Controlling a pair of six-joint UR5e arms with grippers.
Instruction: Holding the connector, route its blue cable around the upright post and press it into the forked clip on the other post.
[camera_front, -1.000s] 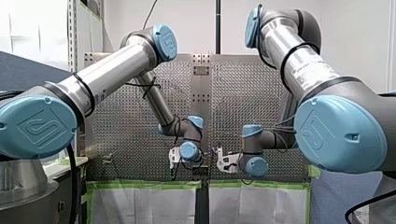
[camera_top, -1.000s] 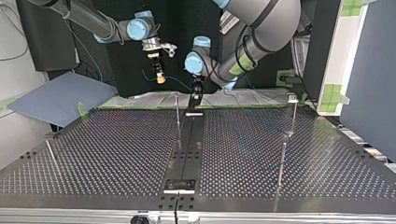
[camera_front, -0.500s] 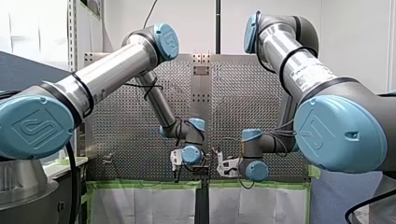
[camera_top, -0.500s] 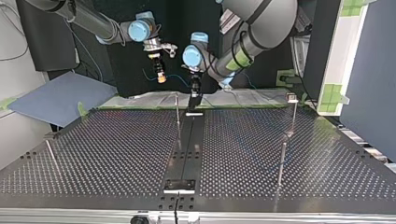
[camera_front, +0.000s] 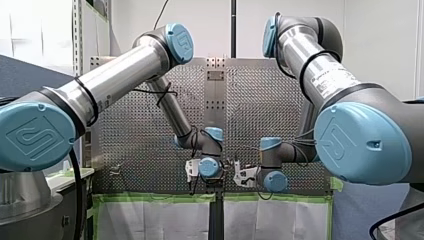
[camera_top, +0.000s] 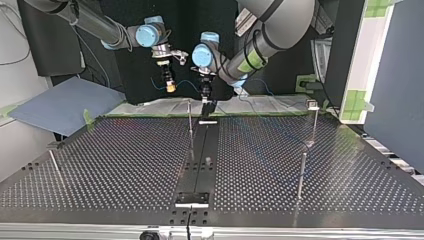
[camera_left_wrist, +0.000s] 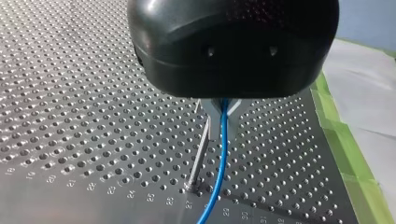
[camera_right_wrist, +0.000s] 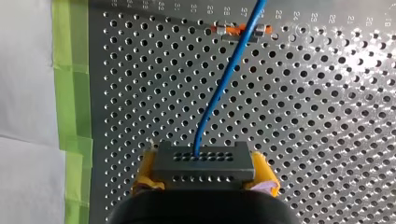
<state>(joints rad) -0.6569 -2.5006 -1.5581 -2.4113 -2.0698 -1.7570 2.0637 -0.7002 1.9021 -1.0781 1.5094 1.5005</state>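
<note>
- My right gripper (camera_right_wrist: 204, 179) is clamped by its yellow pads (camera_right_wrist: 145, 173) on the dark connector (camera_right_wrist: 204, 163). In the top view it hangs at about eleven o'clock, above the table's (camera_top: 125, 165) far edge.
- The blue cable (camera_right_wrist: 224, 79) leaves the connector towards one o'clock and crosses an orange fitting (camera_right_wrist: 227, 29).
- My left gripper (camera_left_wrist: 223, 109) has its metal fingers (camera_left_wrist: 212, 109) drawn close about the cable, seemingly pinching it.
- A thin post (camera_left_wrist: 200, 156) stands just beside the cable, at seven o'clock from those fingers.

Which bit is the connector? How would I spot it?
Over the perforated table, find my right arm's jaws. Between their yellow pads sits the connector: a dark grey block with rows of small holes, the blue cable sprouting from it.
</note>
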